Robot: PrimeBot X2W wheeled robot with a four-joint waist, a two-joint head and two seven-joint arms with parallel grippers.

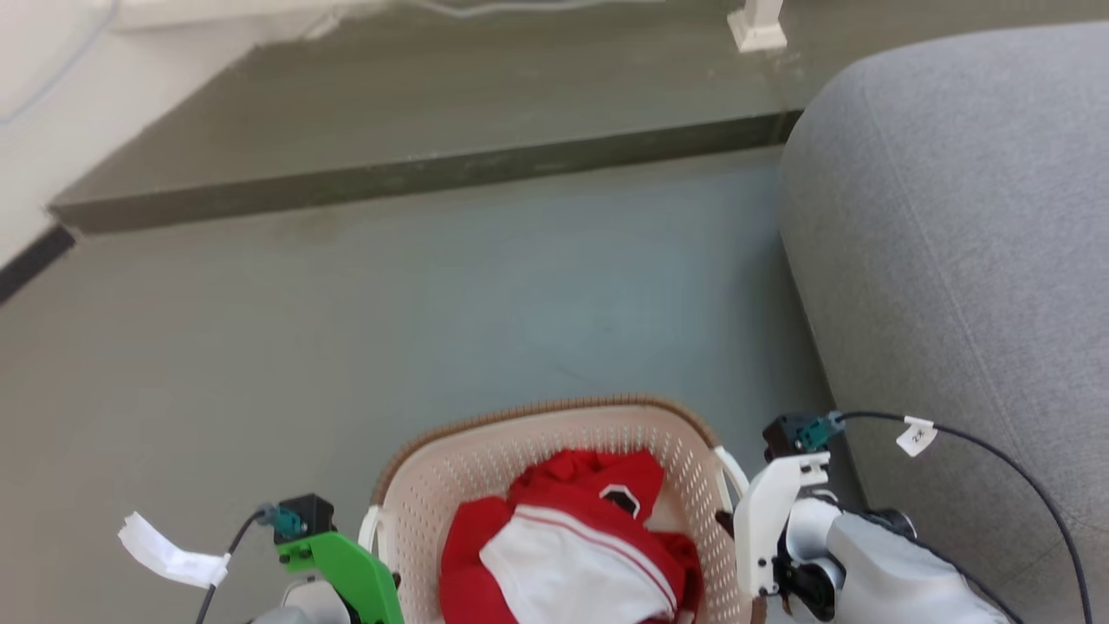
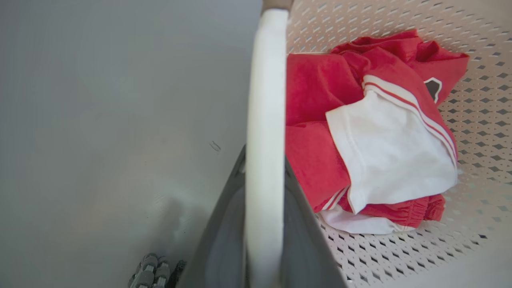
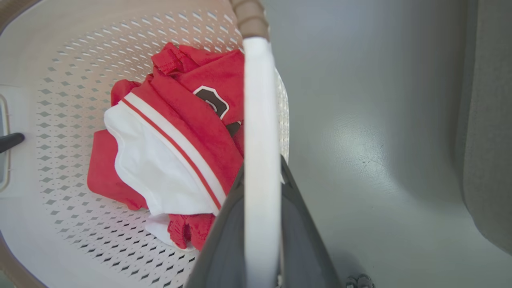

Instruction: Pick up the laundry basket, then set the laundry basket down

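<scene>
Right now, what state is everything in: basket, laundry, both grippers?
laundry basket: upright, gripped at both side handles; whether it is off the floor is unclear.
clothes: red and white, crumpled, inside the basket.
left gripper: shut on the basket's white handle.
right gripper: shut on the basket's other white handle.

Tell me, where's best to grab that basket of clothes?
By its two white handles: the left handle from the left, the right handle from the right. Each is a thin bar standing clear of the basket wall, slim enough to close around, as the left gripper and right gripper do. Opposite holds should keep it level.
</scene>
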